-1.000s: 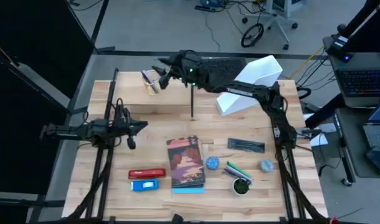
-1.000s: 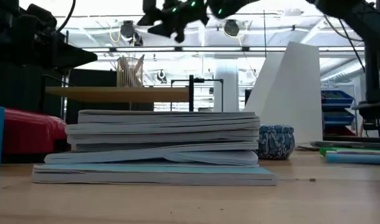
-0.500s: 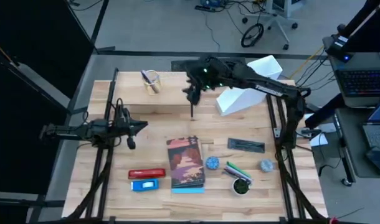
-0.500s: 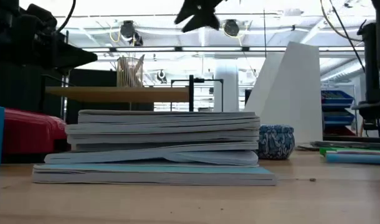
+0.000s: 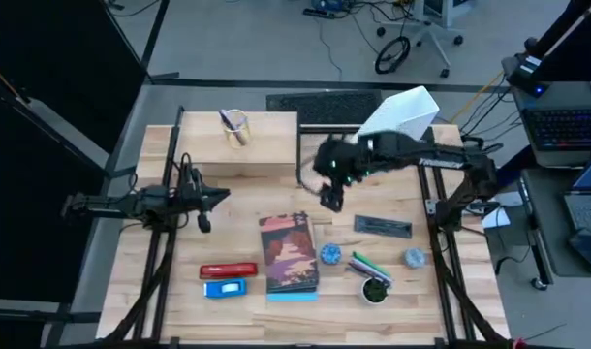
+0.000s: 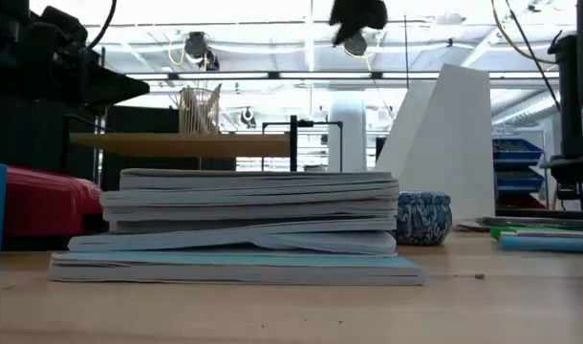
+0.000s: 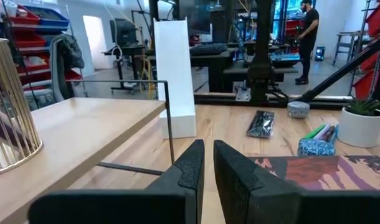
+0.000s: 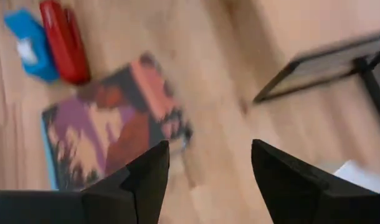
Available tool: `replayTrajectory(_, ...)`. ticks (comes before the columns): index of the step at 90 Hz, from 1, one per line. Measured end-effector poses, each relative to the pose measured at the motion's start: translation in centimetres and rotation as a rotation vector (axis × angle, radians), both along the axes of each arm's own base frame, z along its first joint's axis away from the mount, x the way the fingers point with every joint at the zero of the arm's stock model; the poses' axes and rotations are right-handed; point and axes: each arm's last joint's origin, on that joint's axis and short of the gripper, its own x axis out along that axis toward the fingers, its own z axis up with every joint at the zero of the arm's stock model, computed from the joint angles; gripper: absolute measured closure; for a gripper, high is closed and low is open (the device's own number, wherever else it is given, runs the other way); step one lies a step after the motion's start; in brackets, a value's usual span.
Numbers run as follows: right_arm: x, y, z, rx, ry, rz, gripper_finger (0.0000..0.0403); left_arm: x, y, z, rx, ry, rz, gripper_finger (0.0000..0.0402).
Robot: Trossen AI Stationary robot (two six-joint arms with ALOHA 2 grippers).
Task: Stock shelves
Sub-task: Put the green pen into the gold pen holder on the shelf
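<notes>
Books (image 5: 289, 255) in a stack are seen ahead of and below the right gripper (image 5: 331, 197), whose jaws are spread with nothing between them. A grasp is best made by squaring the jaws to the stack's edge before descent. The plank shelf (image 5: 242, 147) and white file holder (image 5: 392, 131) lie behind the jaws. The left gripper (image 5: 206, 202) is parked, its jaws nearly closed on nothing.
</notes>
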Motion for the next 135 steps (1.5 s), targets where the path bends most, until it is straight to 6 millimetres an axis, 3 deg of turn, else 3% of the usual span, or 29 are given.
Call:
replayTrajectory(30,-3.4,5.0,-11.1,0.082,0.313,-0.093,0.021,0.0,0.0,0.0,0.0,0.0,0.0,0.0379)
replayTrajectory(46,-4.9,7.6,-14.8,0.138,0.383,-0.155,0.0225,0.0,0.0,0.0,0.0,0.001,0.0,0.0379)
replayTrajectory(75,-6.4,10.2,-18.4,0.221,0.353,-0.265,0.0225,0.2,0.0,-0.2,0.002,0.03,0.0,0.0379)
replayTrajectory(91,-7.0,10.3,-20.0,0.26,0.337,-0.37,0.0225,0.2,0.0,-0.3,0.001,0.04,0.0,0.0379)
replayTrajectory(135,-7.8,9.9,-22.4,0.282,0.29,-0.45,0.0232,0.2,0.0,-0.3,-0.048,0.028,0.0,0.0379)
